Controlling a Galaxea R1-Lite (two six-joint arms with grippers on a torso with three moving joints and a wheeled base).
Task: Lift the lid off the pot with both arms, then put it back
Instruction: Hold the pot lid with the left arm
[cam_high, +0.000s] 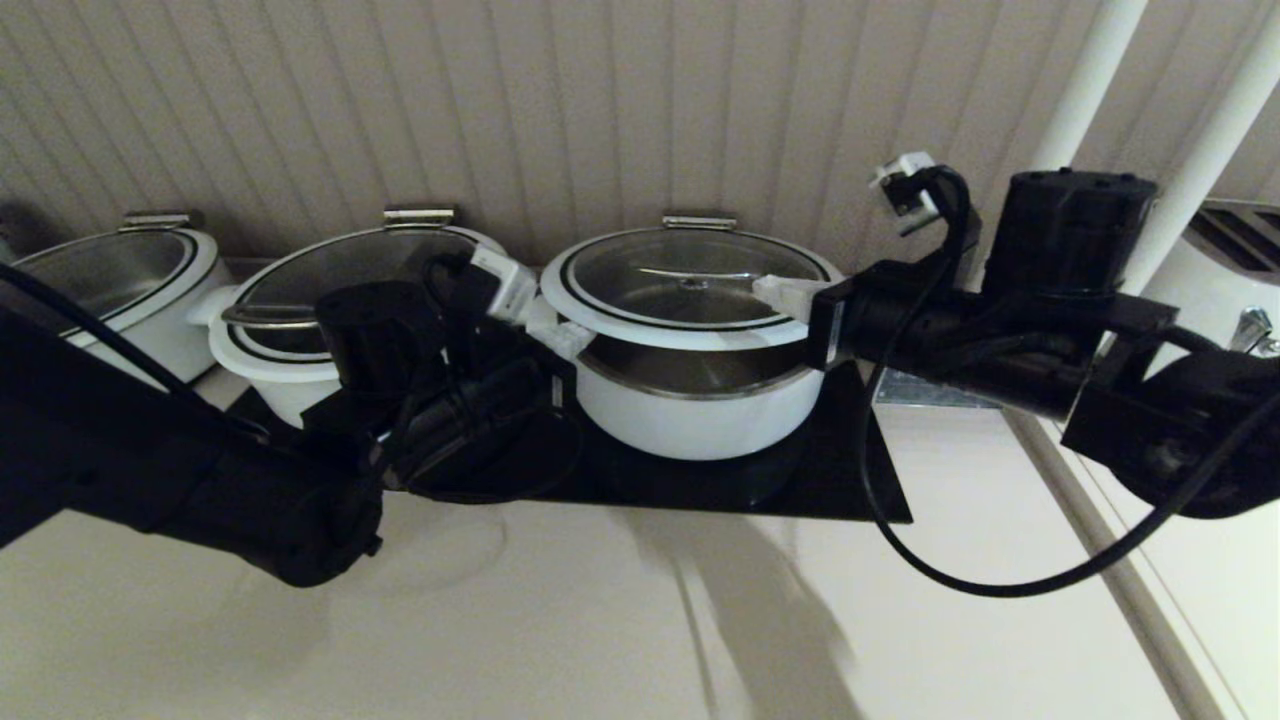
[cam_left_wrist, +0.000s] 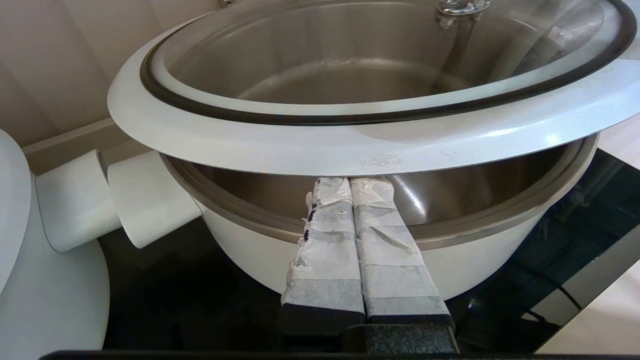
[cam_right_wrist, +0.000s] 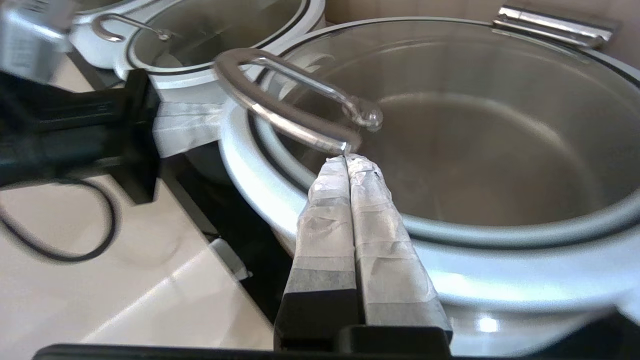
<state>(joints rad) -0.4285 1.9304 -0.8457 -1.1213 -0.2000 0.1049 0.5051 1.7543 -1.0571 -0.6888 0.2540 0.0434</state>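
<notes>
Honestly, my left gripper (cam_high: 560, 338) and right gripper (cam_high: 778, 292) have their fingers pressed together, only the left wedged under the lid (cam_high: 690, 285), raised off the pot (cam_high: 695, 405). Nothing's pinched, so 1 uneven move slides it off.

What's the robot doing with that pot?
The robot is holding up the glass lid of the rightmost white pot with its left arm. The left gripper has its shut fingers tucked under the lid's white rim, and the right gripper lies on top of the other side, also shut. The lid is tilted, with a gap above the pot at the front. Another lidded pot stands beside it on the black stove.
</notes>
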